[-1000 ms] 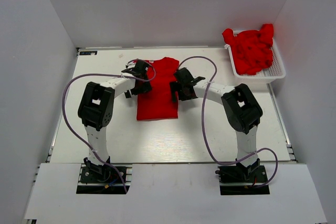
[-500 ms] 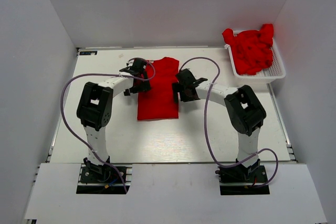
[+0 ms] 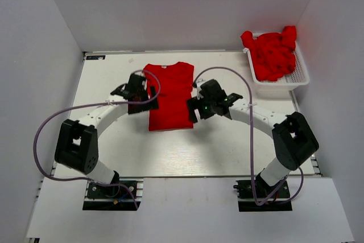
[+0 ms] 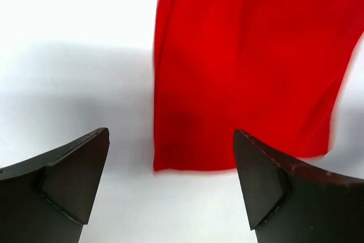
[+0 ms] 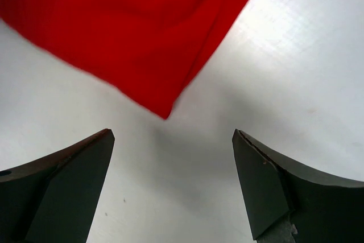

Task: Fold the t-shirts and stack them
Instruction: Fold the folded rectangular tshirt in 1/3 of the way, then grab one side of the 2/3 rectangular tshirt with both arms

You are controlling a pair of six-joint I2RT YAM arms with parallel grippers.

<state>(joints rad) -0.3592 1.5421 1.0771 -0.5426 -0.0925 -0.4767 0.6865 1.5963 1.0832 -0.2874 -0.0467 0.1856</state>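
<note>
While spread wide and empty: left gripper [image 4: 170, 189], over the table [image 3: 170, 155], just short of the near-left corner of the folded t-shirt [image 3: 169, 98]; right gripper [image 5: 170, 183], equally agape and empty, just short of the near-right corner. Long axis of the strip: straight away from the arm bases, collar [image 3: 164, 66] at the far end. Each arm nearest its own corner. Other t-shirts [image 3: 273, 52] heaped in basket [image 3: 300, 79], far right, well apart. Probable next: pinch both near corners, carry towards the collar
</note>
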